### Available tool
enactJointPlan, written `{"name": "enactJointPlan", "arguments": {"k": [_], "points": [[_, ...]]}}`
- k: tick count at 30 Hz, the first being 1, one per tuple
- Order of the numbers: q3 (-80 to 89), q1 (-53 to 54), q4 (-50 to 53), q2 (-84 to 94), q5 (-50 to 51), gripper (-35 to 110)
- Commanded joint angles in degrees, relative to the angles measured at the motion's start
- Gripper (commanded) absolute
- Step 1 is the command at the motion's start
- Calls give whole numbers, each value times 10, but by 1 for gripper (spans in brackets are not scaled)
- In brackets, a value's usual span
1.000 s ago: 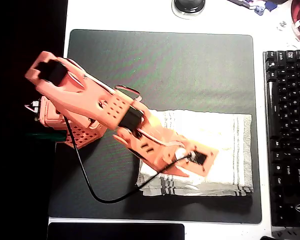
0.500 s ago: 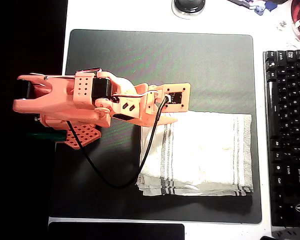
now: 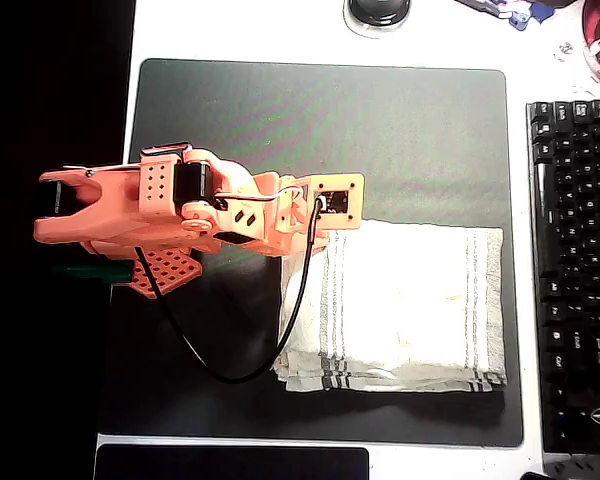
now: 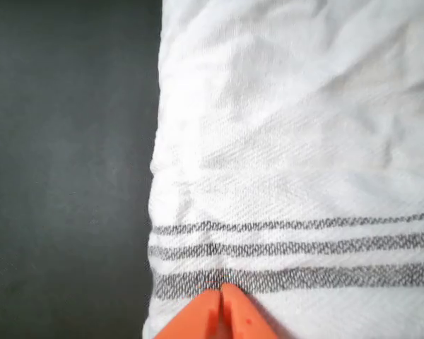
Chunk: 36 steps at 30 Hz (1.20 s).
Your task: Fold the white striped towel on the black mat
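Black keyboard (image 3: 575,270) right; round object (image 3: 378,12) above.

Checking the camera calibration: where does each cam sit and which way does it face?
Overhead view: fixed above, facing straight down on the black mat, towel, keyboard; whole orange arm shows.
Wrist view: rides the gripper, facing down past the closed fingers at the towel's stripes.
Shared: towel's top edge (left in the wrist view) against the mat.

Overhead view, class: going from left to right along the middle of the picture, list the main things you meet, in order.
Orange arm → white striped towel → bare strip of the black mat → black keyboard.
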Motion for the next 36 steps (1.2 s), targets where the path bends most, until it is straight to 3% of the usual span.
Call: {"name": "enactJointPlan", "arguments": {"k": [1,9,15,18,36], "points": [[13,-9,48,14,6,0],[13,-5,139,15,10,0],[13,2,141,15,18,0],[13,4,139,15,31,8],[13,4,139,15,29,8]]}}
